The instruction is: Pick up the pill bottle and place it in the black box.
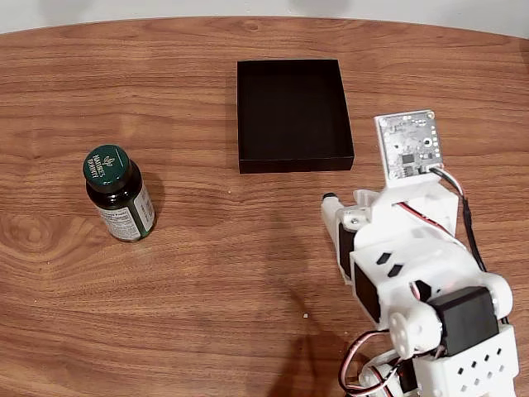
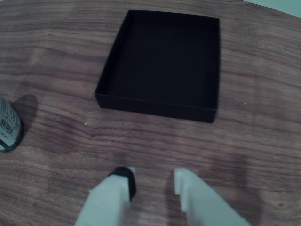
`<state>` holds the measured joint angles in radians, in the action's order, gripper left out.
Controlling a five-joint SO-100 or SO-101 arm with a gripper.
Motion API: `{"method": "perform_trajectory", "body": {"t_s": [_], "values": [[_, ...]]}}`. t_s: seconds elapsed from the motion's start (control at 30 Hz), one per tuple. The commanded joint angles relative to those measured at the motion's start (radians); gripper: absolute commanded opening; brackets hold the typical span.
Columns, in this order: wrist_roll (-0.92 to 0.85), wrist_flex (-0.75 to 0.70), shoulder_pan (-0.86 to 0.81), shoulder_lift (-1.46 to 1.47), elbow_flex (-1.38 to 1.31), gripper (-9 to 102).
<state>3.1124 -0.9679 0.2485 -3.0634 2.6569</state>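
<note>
Wood-grain table (image 1: 207, 273); pale wall (image 1: 248, 7), perhaps, behind.

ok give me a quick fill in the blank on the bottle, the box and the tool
1. The pill bottle stands ____ on the table.
2. In the fixed view, the bottle is to the ____ of the black box.
3. The black box holds ____.
4. The tool has its fingers ____, gripping nothing.

Missing words: upright; left; nothing; apart

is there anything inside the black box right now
No. The black box holds nothing; its dark floor shows bare in the wrist view too. The pill bottle stands upright on the table, well apart.
</note>
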Motion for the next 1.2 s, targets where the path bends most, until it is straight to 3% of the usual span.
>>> {"method": "perform_trajectory", "body": {"t_s": [0.0,0.17,0.5,0.63,0.87,1.17], "values": [[0.012,0.12,0.014,0.012,0.009,7],[0.0,0.333,0.044,0.077,0.092,7],[0.067,0.489,0.17,0.189,0.124,10],[0.155,0.634,0.212,0.21,0.215,16],[0.169,0.756,0.293,0.279,0.219,29],[0.127,0.943,0.41,0.434,0.232,34]]}}
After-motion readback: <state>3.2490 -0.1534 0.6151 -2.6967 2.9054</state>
